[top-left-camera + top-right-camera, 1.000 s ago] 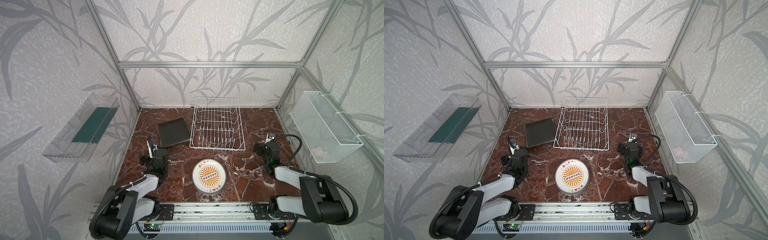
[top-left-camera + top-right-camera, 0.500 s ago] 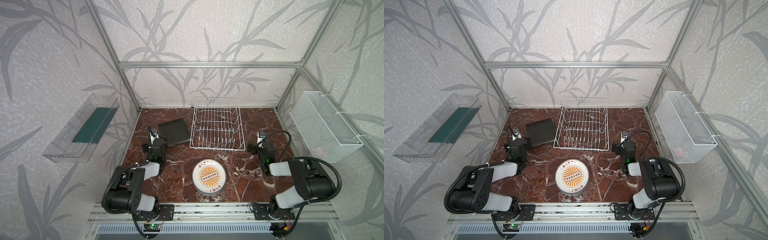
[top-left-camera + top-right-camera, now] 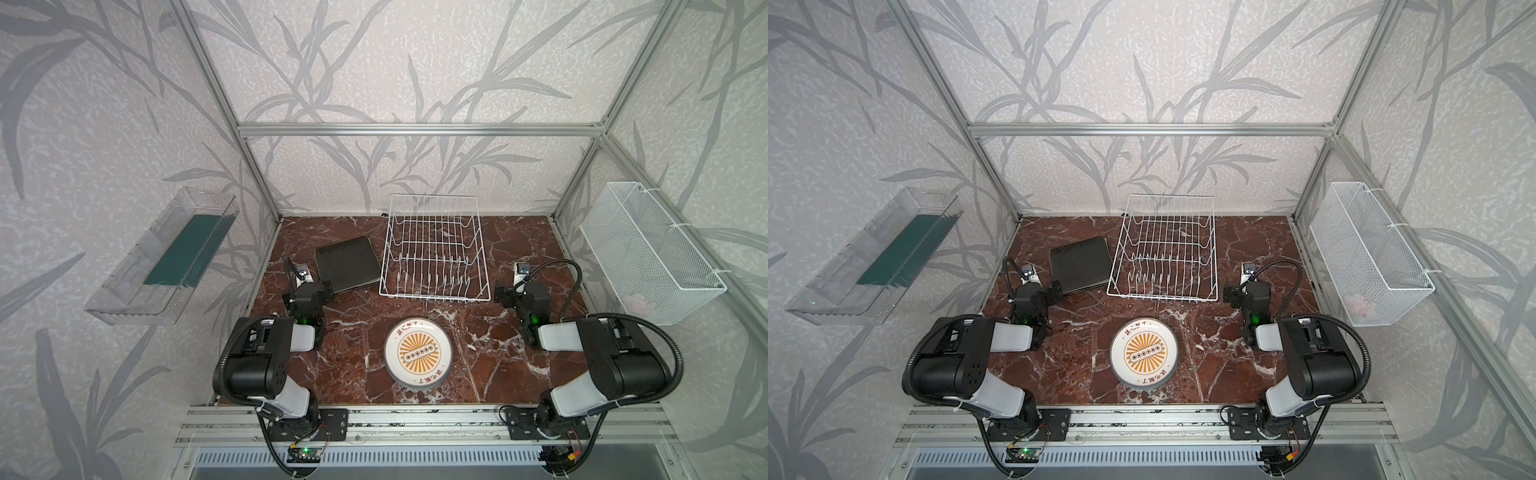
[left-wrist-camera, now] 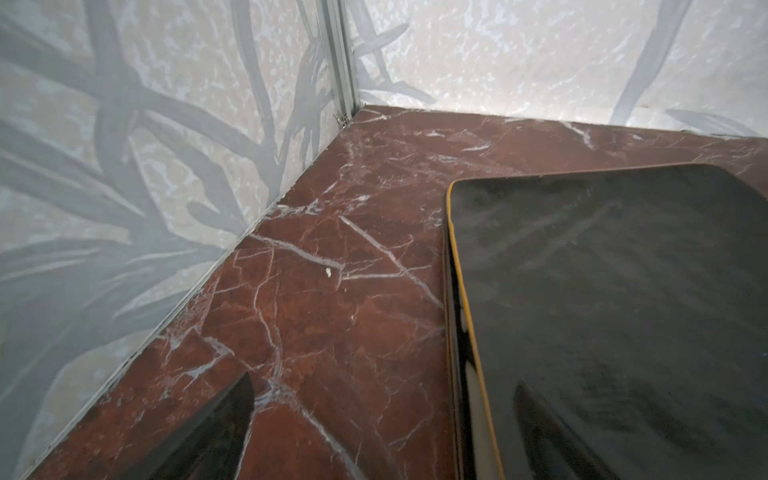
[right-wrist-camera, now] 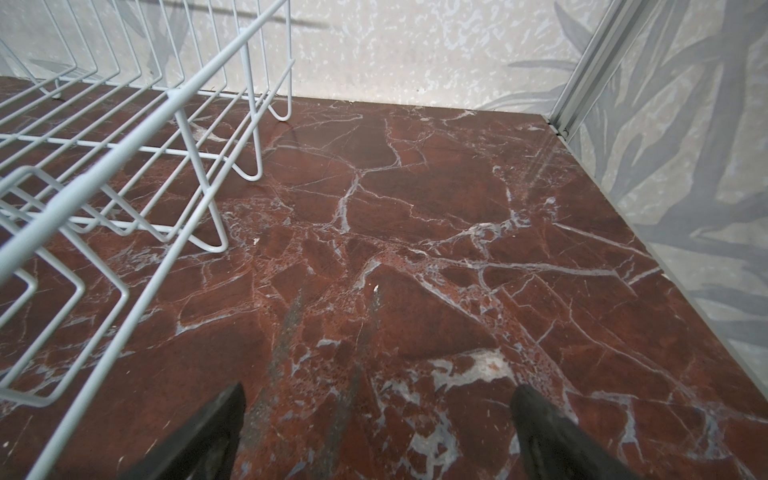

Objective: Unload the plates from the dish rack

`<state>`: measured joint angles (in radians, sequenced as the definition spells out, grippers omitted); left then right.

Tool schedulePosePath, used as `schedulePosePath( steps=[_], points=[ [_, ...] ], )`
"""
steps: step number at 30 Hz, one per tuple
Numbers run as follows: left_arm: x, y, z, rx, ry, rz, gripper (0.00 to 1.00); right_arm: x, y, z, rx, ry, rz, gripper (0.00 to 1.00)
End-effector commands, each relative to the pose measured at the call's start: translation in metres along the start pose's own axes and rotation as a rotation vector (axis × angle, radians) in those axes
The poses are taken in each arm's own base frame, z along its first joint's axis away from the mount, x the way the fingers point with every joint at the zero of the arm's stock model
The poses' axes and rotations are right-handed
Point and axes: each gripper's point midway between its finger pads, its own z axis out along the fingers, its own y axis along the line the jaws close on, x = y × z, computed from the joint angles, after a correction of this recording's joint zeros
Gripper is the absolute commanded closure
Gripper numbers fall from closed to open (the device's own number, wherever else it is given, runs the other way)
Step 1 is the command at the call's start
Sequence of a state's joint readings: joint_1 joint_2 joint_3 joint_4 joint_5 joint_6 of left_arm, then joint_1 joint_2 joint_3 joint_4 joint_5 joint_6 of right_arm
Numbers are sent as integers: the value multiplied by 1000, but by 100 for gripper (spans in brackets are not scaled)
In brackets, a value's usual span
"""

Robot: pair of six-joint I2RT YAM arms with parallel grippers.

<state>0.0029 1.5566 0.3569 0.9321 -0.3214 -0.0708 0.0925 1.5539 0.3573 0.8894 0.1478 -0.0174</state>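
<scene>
You cannot see the faces of the square plates [image 3: 347, 264], nor count that stack. The dish rack [image 5: 168, 99] runs off the right wrist view. A pinkish thing [image 3: 636, 303] in the mesh basket [image 3: 648, 249] is blurred.

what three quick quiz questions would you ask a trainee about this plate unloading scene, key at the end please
1. True or false: the dish rack holds a plate upright between its prongs.
2. Pick one: in both top views the square plates are A) flat on the table, to the left of the rack; B) standing in the rack; C) clamped in a gripper.
3. Fill in: the left gripper and the right gripper both stand ____, with nothing between their fingers.

Key: 1 false; 2 A; 3 open.
</scene>
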Motion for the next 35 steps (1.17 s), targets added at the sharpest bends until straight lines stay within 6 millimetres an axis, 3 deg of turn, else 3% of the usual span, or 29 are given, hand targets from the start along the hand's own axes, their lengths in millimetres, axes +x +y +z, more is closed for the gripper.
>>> schedulePosePath(
  steps=[1,7,35],
  points=[
    [-9,-6,0,35,-54,-10,1,-15,1,0,0,-40,-3,1],
    [-7,-16,1,86,-25,11,1,-15,1,0,1,-40,-2,1],
    [-8,-19,3,135,-28,2,1,-15,1,1,1,-37,-7,1]
  ],
)
